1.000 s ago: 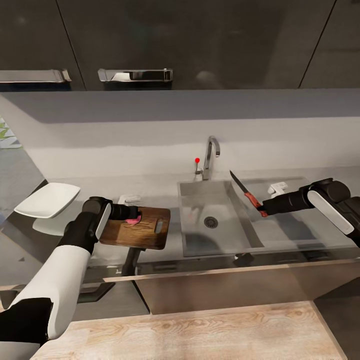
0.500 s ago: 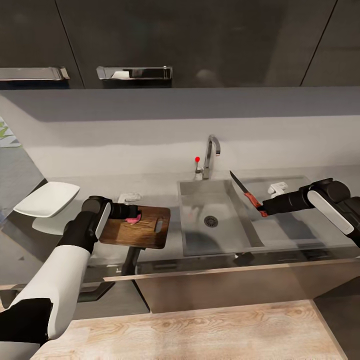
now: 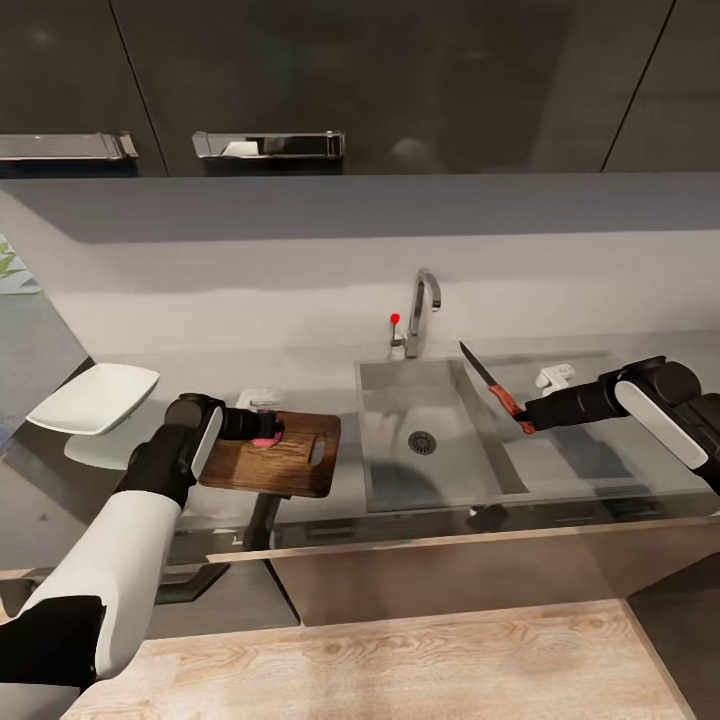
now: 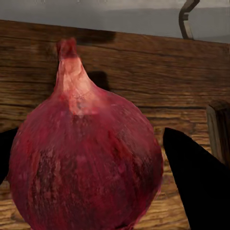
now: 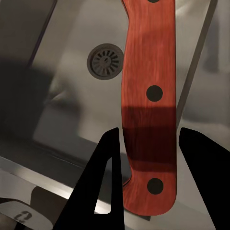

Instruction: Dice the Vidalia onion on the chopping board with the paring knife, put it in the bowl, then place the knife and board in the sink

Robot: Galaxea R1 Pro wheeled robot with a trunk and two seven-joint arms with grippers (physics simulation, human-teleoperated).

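Observation:
The dark-red Vidalia onion (image 4: 86, 158) rests on the brown chopping board (image 3: 295, 462), at the board's left end. My left gripper (image 3: 262, 428) is shut on the onion, its black fingers (image 4: 196, 187) flanking it on both sides. The board lies on the grey countertop (image 3: 330, 375) left of the steel sink (image 3: 400, 480). My right gripper (image 3: 524, 414) is shut on the red-brown handle of the paring knife (image 3: 488, 384). It holds the knife over the sink's right side, blade pointing up and back. Left of the knife handle (image 5: 148, 96) is the drain (image 5: 105, 60). The white bowl (image 3: 95, 398) stands far left.
A bent chrome tap (image 3: 424, 310) and a small red knob (image 3: 395, 321) stand behind the sink. Dark wall cabinets with metal handles (image 3: 268, 146) hang above. A small white item (image 3: 555, 377) lies on the counter right of the sink. A wooden surface (image 3: 400, 670) fills the foreground.
The whole view shifted very slightly. Less of the onion shows past the left gripper than a second ago. The right arm and the knife have not moved.

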